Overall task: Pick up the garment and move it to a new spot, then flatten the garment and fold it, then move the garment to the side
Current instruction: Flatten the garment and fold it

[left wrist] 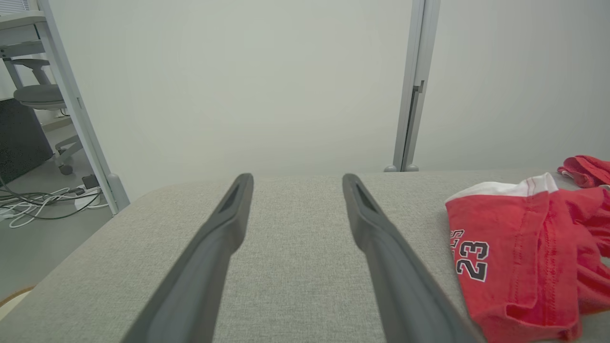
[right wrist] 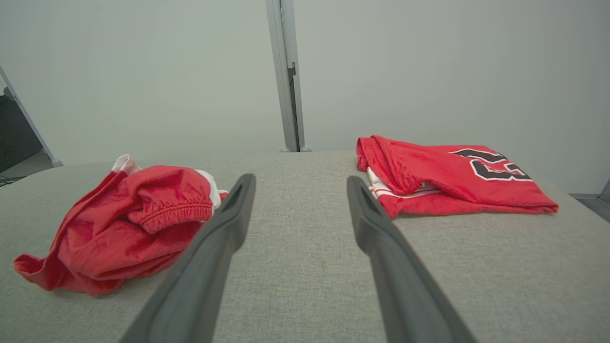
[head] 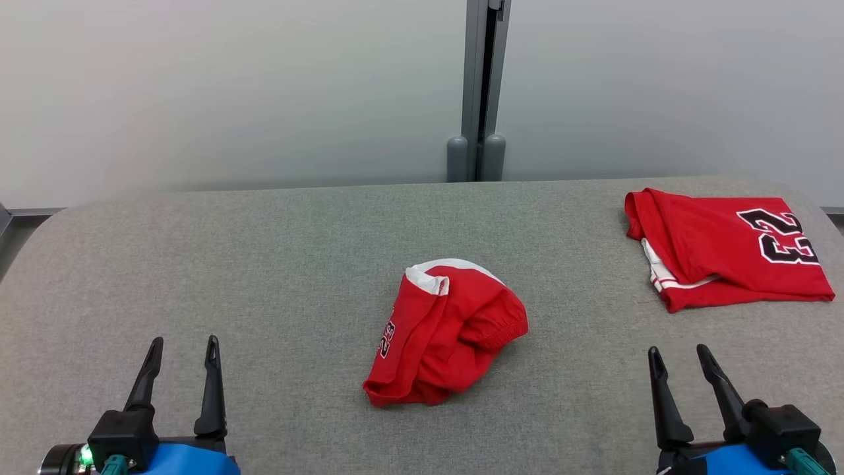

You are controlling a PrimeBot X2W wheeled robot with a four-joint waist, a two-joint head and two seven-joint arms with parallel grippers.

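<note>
The red garment (head: 445, 333) lies bunched in the middle of the table (head: 264, 251). Its folds hide most of its shape and part of the black lettering, and white trim shows on top. The left gripper (head: 184, 341) and right gripper (head: 678, 349) stand open and empty, well apart from it. A folded red shirt (head: 725, 247) lies far right.

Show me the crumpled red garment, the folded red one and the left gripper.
crumpled red garment (head: 455, 336): head view, middle of the heap.
folded red garment (head: 705, 244): head view, plain cloth beside the number.
left gripper (head: 184, 340): head view, midway between its fingertips.
</note>
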